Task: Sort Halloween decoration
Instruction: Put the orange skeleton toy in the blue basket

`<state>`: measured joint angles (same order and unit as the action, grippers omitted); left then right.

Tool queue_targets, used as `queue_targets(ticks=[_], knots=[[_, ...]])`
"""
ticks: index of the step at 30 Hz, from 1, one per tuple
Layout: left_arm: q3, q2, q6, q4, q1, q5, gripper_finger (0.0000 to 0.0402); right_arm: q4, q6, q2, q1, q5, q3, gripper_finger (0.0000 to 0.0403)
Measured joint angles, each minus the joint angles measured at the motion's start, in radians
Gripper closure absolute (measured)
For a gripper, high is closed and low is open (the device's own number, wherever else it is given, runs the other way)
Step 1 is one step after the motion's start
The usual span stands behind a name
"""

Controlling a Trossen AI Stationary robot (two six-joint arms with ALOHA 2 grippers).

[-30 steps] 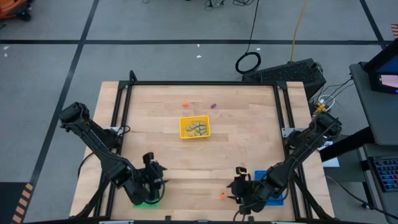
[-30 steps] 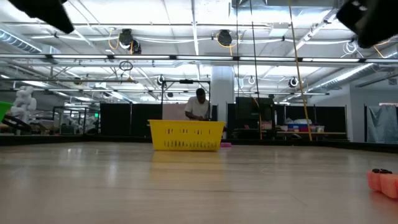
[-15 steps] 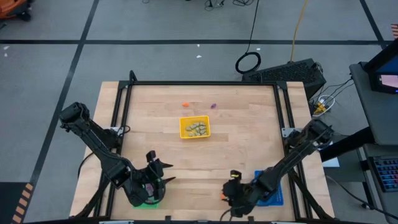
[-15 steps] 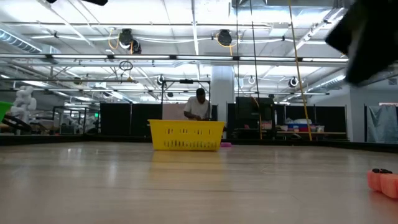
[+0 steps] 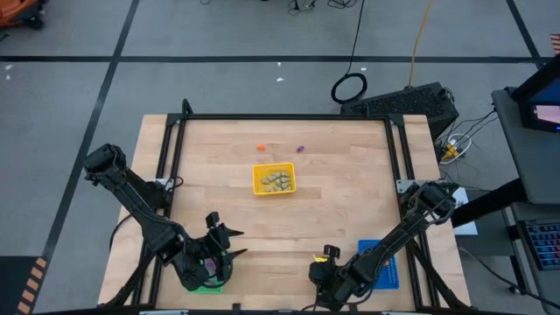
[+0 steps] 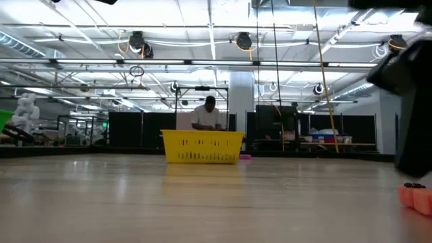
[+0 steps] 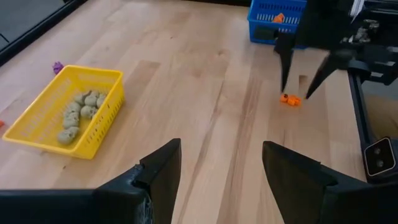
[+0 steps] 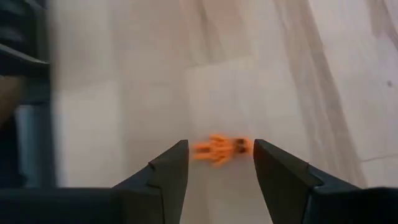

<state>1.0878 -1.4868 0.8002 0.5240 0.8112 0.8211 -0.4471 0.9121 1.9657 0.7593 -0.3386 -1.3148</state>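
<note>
The right gripper (image 8: 216,163) hangs with fingers spread, grasping nothing, straddling a small orange plastic trinket (image 8: 222,148) on the pale wooden tabletop (image 5: 332,192) near its front edge, evidently aligned to pick it up. The nearby blue slatted tray (image 7: 275,18) already holds an orange piece, the likely destination. The left gripper (image 7: 221,171) waits, fingers apart and empty, over the front-left; beige-grey trinkets (image 7: 78,115) fill the yellow slatted tray (image 7: 99,134).

Small orange and purple trinkets just beyond the yellow tray (image 5: 274,179) at centre; blue tray (image 5: 383,267) crowds the near right corner.
</note>
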Motion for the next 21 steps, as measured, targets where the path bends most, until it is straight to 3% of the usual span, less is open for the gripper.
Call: queue_targets(ticks=[6, 15, 21], knots=[[0.000, 0.000, 0.003, -0.001, 0.000, 0.000, 0.0178, -0.019, 0.014, 0.028, 0.000, -0.017, 0.000, 0.0236], [0.000, 0.000, 0.003, -0.001, 0.000, 0.000, 0.0178, -0.205, 0.003, 0.027, -0.001, -0.064, -0.001, 0.0236], [0.000, 0.000, 0.003, -0.001, 0.000, 0.000, 0.0178, -0.225, -0.125, 0.023, -0.006, -0.109, 0.001, 0.0236]])
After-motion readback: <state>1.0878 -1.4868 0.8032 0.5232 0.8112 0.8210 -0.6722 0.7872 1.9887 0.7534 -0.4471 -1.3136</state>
